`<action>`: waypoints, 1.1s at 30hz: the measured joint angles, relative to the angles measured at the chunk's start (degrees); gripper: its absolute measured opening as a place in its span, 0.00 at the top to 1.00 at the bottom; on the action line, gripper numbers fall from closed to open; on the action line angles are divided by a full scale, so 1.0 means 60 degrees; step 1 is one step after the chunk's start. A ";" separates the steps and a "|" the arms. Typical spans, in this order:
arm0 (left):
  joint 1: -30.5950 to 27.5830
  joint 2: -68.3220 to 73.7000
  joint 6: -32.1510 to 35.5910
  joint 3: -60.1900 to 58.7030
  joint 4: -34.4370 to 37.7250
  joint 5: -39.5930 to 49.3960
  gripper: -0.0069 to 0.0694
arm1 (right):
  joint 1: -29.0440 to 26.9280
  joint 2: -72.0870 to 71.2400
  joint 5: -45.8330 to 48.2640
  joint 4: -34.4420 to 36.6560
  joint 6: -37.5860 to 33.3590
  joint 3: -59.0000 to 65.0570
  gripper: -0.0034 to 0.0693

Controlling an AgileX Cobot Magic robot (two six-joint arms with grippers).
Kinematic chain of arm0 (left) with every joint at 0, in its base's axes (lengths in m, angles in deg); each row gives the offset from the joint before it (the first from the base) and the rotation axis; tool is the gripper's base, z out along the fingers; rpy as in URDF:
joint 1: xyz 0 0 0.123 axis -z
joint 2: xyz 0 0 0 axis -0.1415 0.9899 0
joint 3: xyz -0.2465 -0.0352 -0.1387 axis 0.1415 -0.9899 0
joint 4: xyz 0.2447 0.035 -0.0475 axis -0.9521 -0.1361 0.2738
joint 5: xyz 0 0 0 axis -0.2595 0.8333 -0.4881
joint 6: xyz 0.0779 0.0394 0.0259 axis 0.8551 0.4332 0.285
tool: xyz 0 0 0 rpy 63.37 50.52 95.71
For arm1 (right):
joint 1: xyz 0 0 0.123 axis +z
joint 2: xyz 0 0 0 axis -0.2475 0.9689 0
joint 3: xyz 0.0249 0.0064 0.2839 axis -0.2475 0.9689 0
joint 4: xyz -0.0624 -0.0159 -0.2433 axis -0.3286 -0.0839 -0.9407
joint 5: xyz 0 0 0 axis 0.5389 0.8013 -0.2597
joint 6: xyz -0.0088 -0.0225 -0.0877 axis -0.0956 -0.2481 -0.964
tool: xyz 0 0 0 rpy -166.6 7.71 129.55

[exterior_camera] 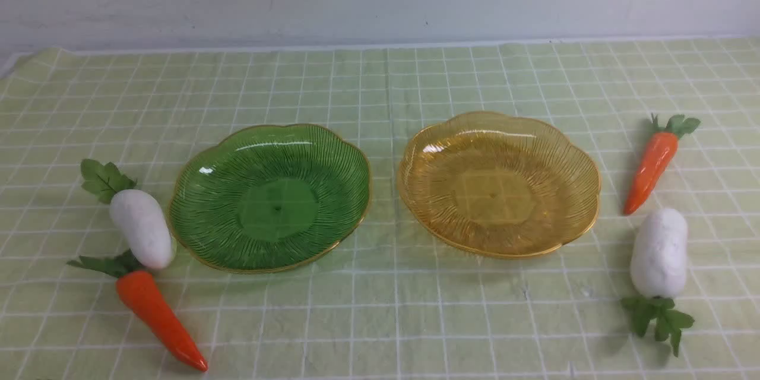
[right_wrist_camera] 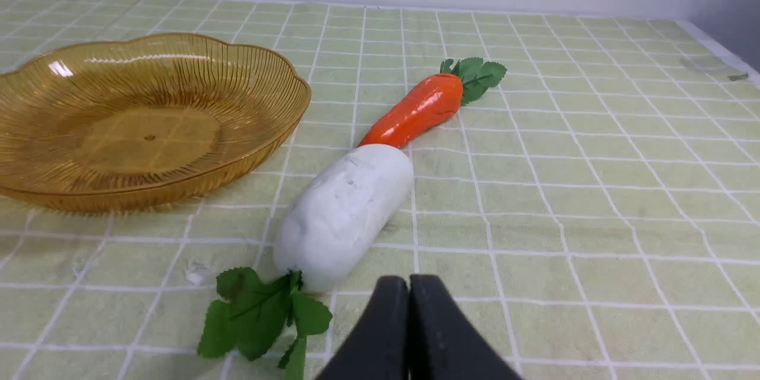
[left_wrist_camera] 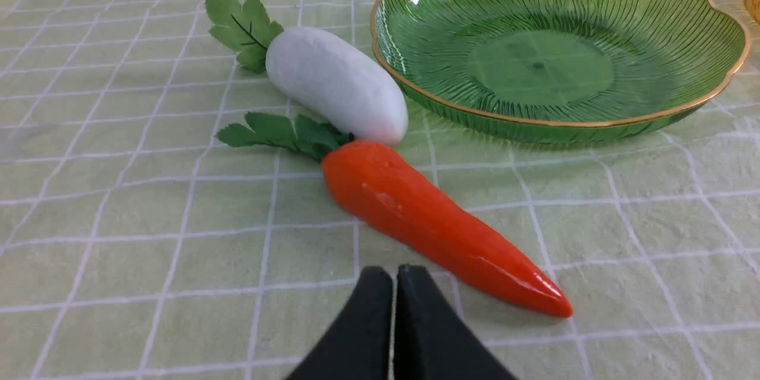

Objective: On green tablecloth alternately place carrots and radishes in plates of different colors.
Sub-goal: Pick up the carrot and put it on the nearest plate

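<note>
Front view, clock read around each plate.

- Green cloth [exterior_camera: 380,320] covers the surface, slightly wrinkled.
- Green plate [exterior_camera: 237,178] sits left of centre and amber plate [exterior_camera: 499,184] at its 3 o'clock. There is a narrow gap between the rims. Both are empty.
- Left radish [exterior_camera: 141,227] lies at 9 o'clock of the green plate, leaves pointing to 11. Its rounded end is just beside the rim; contact unclear.
- Left carrot [exterior_camera: 157,316] is at 7 o'clock of the green plate, tip pointing to 5. Its leaves are tucked against the radish's near end.
- Right carrot [exterior_camera: 651,169] is at 3 o'clock of the amber plate, leaves to 1.
- Right radish [exterior_camera: 659,252] is at 4 o'clock, leaves to 6, near the carrot's tip.
- Left hand [left_wrist_camera: 395,276]: fingers pressed together, holding nothing, above the cloth near the left carrot's tip.
- Right hand [right_wrist_camera: 408,285]: fingers pressed together, holding nothing, near the right radish's leaves.
</note>
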State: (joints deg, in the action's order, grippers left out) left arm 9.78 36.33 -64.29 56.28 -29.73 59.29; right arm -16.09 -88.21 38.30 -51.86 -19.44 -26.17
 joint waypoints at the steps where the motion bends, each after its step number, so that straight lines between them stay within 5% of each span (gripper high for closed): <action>1: 0.0000 0.0000 0.0000 0.0000 0.0000 0.0000 0.92 | 0.0000 0.0000 0.0000 0.0000 0.0000 0.0000 0.97; 21: 0.0000 0.0000 0.0000 -0.0021 0.0180 -0.0219 0.92 | 0.0000 0.0000 0.0000 0.0000 0.0000 0.0000 0.97; 33: 0.0000 0.0000 -0.1448 -0.0021 0.4079 -0.4573 0.92 | 0.0000 0.0000 0.0000 0.0000 0.0000 0.0000 0.97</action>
State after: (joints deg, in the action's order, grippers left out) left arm 9.78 36.33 -72.98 56.15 -5.26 31.85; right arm -16.09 -88.21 38.30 -51.86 -19.44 -26.17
